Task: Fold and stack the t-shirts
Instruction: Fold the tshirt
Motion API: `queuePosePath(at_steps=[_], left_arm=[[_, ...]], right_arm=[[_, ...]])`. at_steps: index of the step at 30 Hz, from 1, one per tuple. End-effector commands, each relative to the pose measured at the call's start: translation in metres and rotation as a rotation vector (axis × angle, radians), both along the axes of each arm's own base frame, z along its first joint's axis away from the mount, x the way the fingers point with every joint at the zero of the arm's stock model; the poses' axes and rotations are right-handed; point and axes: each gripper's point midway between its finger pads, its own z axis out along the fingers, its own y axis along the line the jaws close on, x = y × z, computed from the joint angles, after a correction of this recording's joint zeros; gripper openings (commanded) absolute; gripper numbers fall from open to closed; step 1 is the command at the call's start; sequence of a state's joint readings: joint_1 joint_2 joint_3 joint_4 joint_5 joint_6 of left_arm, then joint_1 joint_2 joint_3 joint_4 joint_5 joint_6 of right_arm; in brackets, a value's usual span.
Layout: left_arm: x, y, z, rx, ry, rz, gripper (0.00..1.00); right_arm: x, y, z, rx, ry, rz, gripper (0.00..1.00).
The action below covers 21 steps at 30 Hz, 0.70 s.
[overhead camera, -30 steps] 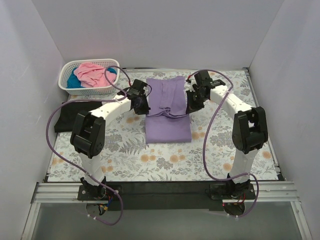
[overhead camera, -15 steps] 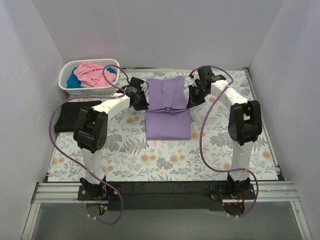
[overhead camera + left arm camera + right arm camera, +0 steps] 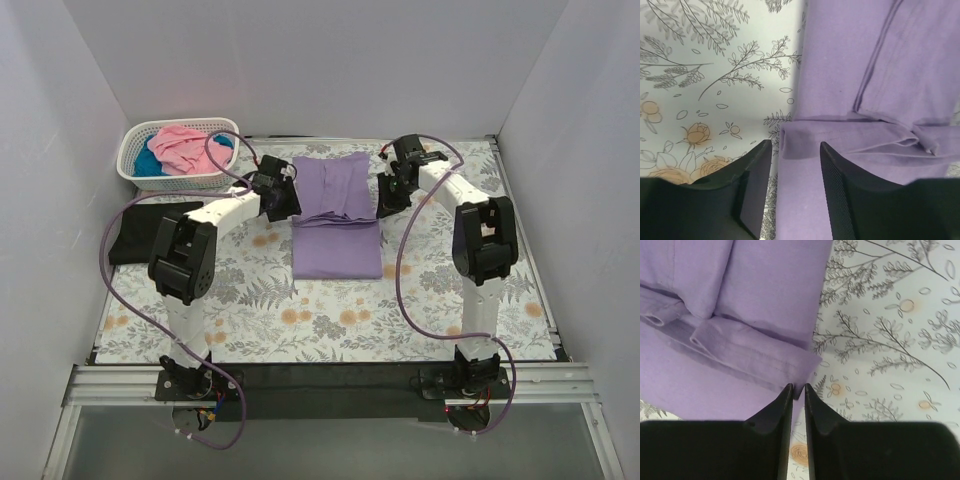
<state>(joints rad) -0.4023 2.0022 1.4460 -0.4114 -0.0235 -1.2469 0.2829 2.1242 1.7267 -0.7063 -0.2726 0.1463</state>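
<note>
The lavender t-shirt (image 3: pixel 337 215) lies partly folded in the middle of the floral cloth, with a doubled band across it. My left gripper (image 3: pixel 288 203) is open at the shirt's left edge; in the left wrist view its jaws (image 3: pixel 795 147) straddle the end of the folded band (image 3: pixel 840 75) without pinching it. My right gripper (image 3: pixel 383 195) is at the shirt's right edge. In the right wrist view it (image 3: pixel 799 387) is shut on the corner of the folded band (image 3: pixel 765 290). A black t-shirt (image 3: pixel 135 230) lies folded at the far left. Pink (image 3: pixel 180 145) and teal (image 3: pixel 147 163) t-shirts sit in the basket.
The white lattice basket (image 3: pixel 135 175) stands at the back left corner. The grey-and-orange floral cloth (image 3: pixel 330 310) covers the table. White walls close in the left, back and right sides.
Both grippers moved away from the arm bases with the shirt's lifted edge and came down. The fold now lies flatter across the shirt.
</note>
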Motion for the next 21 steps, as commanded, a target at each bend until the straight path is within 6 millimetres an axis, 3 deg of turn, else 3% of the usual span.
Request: queuePosePath(at_steps=[1,2,3,6,7,8,13,16,21], left_arm=[[0.003,0.001,0.071,-0.035,-0.161,0.017,0.43],[-0.007,-0.004,0.069,-0.028,-0.157,0.004,0.44],[-0.014,-0.007,0.084,-0.036,-0.185,0.000,0.44],[-0.045,-0.028,0.086,-0.037,-0.190,-0.046,0.44],[-0.054,-0.034,0.082,-0.033,-0.181,-0.064,0.42],[-0.066,-0.047,0.078,-0.038,-0.170,-0.092,0.41],[-0.114,-0.060,0.024,-0.014,-0.031,-0.147,0.39],[-0.137,-0.061,0.002,0.009,0.021,-0.167,0.39],[-0.167,-0.052,-0.021,0.031,0.086,-0.171,0.39]], right_arm=[[0.008,-0.011,0.051,-0.062,-0.171,-0.039,0.22],[0.007,-0.005,0.067,-0.055,-0.230,-0.042,0.22],[-0.002,-0.006,0.060,-0.065,-0.224,-0.040,0.22],[-0.014,0.015,0.072,-0.007,-0.287,-0.014,0.22],[-0.025,0.019,0.060,-0.003,-0.266,0.001,0.22],[-0.029,0.032,0.061,0.016,-0.285,0.027,0.22],[-0.047,0.061,0.033,0.058,-0.222,0.079,0.21],[-0.042,0.070,0.020,0.078,-0.212,0.076,0.21],[-0.006,0.082,0.011,0.085,-0.263,0.038,0.21]])
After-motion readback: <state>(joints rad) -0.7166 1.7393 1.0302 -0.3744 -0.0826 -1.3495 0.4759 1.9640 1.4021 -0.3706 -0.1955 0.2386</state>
